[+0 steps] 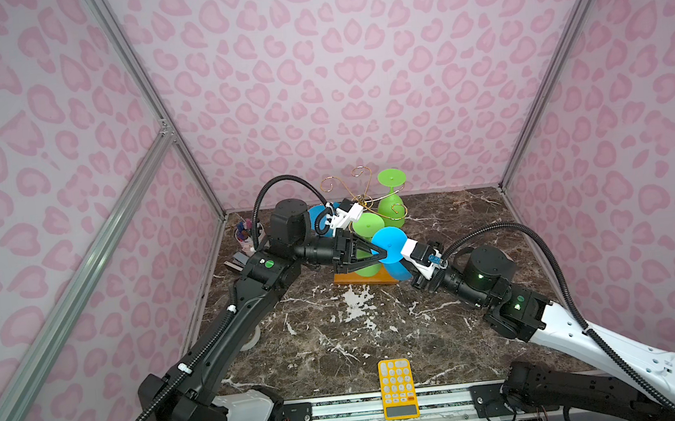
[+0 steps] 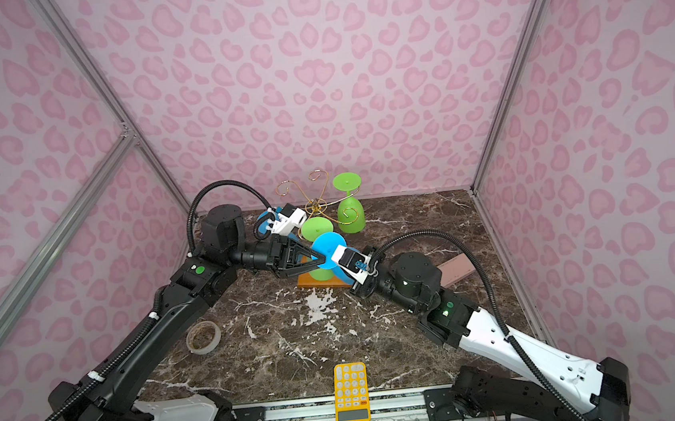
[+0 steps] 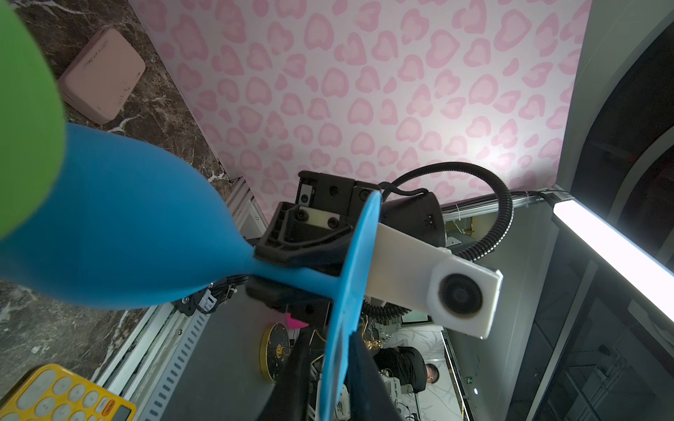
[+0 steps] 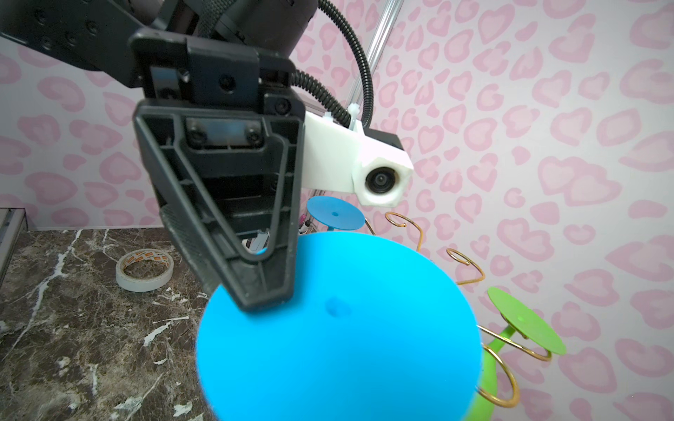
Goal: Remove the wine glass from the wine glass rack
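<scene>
Blue wine glass (image 1: 390, 241) inverted — foot up, stem axis near-vertical

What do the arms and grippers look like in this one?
Left arm: black, white shell near its base. Right arm: black with one long white link. Both carry green lights and black corrugated cables. The left gripper and right gripper have black ribbed triangular fingers, white camera mounts.

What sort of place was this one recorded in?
Most likely a robot lab's test cell: a marble-look tabletop boxed in by pink heart-print walls on aluminium framing, two robot arms on a front rail, and scattered props such as a yellow calculator and a tape roll.
</scene>
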Controlling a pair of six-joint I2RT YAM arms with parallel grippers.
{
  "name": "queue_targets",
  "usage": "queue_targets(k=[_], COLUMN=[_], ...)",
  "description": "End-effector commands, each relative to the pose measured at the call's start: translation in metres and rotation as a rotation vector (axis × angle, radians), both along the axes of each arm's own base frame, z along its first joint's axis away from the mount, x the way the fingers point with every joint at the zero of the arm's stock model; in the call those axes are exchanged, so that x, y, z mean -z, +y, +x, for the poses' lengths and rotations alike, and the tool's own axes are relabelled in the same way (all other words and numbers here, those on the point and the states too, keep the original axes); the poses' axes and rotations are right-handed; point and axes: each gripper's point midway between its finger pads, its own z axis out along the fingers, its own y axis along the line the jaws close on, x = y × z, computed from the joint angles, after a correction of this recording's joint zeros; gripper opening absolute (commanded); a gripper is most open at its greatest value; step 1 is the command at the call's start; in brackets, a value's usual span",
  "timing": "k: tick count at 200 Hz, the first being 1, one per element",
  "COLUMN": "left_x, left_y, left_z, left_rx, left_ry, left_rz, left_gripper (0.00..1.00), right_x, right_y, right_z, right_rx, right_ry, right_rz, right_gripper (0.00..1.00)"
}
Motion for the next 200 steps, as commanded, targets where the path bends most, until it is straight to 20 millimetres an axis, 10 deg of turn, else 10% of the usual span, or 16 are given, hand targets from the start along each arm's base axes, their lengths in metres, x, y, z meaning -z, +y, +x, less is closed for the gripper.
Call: queue_targets(k=[1,87,152,200], left_x=[-0.008,-0.020,-0.062,-0.101], left_y=[0.000,0.000,0.011,0.027], left_z=[-0.003,-0.006,-0.026,-0.041], left_rx=[0.023,0.043,0.102,0.128], left_ry=[-0.035,-0.041,-0.121,-0.242], left_rz=[-0.025,-0.063,-0.151,-0.215], left_gripper=[0.18,0.04,0.04,0.04], right_x=[-0.005,-0.002,-0.012,-0.046], right_y=[0.002,0.005,-0.021,-0.079], right_z=[0.000,-0.002,-0.010,-0.017], right_rx=[-0.009,-0.026,-0.009,-0.049], right_ry=[0.000,0.014,0.021,0.066], right_rz=[0.018,0.010,0.101,0.387], right_gripper=[0.00,0.00,0.45,0.64])
